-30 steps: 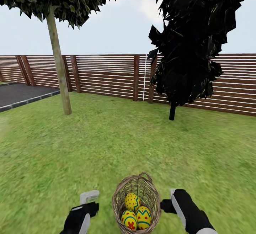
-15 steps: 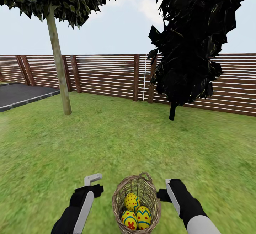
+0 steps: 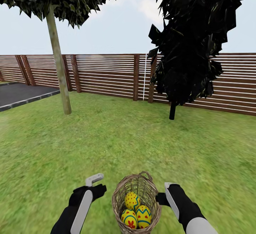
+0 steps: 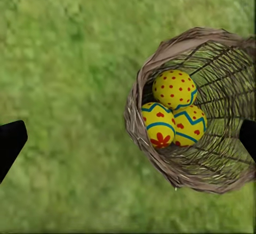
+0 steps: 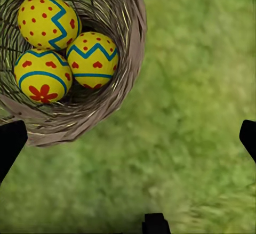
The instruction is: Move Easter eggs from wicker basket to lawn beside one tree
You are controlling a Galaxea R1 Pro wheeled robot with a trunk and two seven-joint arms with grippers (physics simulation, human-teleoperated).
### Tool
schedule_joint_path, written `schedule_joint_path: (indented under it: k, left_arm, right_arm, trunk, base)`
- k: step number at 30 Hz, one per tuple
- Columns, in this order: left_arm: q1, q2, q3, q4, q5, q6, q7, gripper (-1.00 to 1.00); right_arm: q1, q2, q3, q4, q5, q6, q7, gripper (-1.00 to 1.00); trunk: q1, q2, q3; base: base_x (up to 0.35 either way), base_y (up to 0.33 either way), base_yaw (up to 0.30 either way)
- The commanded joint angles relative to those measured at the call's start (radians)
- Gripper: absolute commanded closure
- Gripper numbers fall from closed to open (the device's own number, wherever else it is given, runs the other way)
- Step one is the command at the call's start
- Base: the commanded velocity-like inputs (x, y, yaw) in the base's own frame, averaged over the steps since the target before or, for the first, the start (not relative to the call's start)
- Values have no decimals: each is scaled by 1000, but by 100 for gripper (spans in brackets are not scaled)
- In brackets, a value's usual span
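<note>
The wicker basket (image 3: 137,191) stands on the lawn (image 3: 124,141) right in front of me, with three yellow Easter eggs (image 3: 132,201) (image 3: 129,219) (image 3: 143,217) lying together inside. My left gripper (image 3: 93,186) hovers at the basket's left side, and my right gripper (image 3: 163,195) at its right. In the left wrist view the fingertips (image 4: 10,143) stand wide apart, open, one over grass and one over the basket's (image 4: 160,159) inside. The right wrist view shows open fingertips (image 5: 10,140) above grass beside the basket (image 5: 128,42) and eggs (image 5: 92,59). A pale-trunked tree (image 3: 58,63) rises at the far left.
A black columnar tree (image 3: 192,42) stands at the far right. A brown slatted fence (image 3: 106,74) closes the back of the garden. A dark paved driveway (image 3: 21,93) lies far left. Open grass stretches between the basket and both trees.
Both arms have come forward and risen along the basket's sides, the left one most. Basket and eggs have stayed put.
</note>
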Motion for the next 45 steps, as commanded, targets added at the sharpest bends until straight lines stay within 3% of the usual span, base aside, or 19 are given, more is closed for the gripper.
schedule_joint_path:
  k: [1,2,5,10,20,45]
  left_arm:
    - [0,7,-1,-1,24,1,9,-100]
    - [0,19,-1,0,47,-1,8,-100]
    - [0,36,0,3,75,-4,8,-100]
    - [0,45,1,11,91,-5,10,-100]
    - [0,47,0,25,95,-7,19,-100]
    - [0,45,-3,73,92,-33,18,-100]
  right_arm:
    - [0,1,-4,0,-3,-2,-4,-100]
    - [0,1,-5,1,-3,-12,-4,-100]
    - [0,-1,-6,2,-4,-29,-3,-100]
    - [-1,-1,-6,2,-6,-32,1,-100]
    - [-1,-1,-5,2,-33,-27,0,-100]
    - [-1,-2,-5,2,-34,-38,-2,-100]
  trunk:
    - [4,-8,-4]
    - [8,-15,-7]
    - [19,-36,-17]
    - [38,-71,-33]
    - [77,-141,-76]
    - [173,-316,-196]
  base:
    - [0,0,0]
    - [0,0,0]
    - [0,0,0]
    - [0,0,0]
    - [0,0,0]
    - [0,0,1]
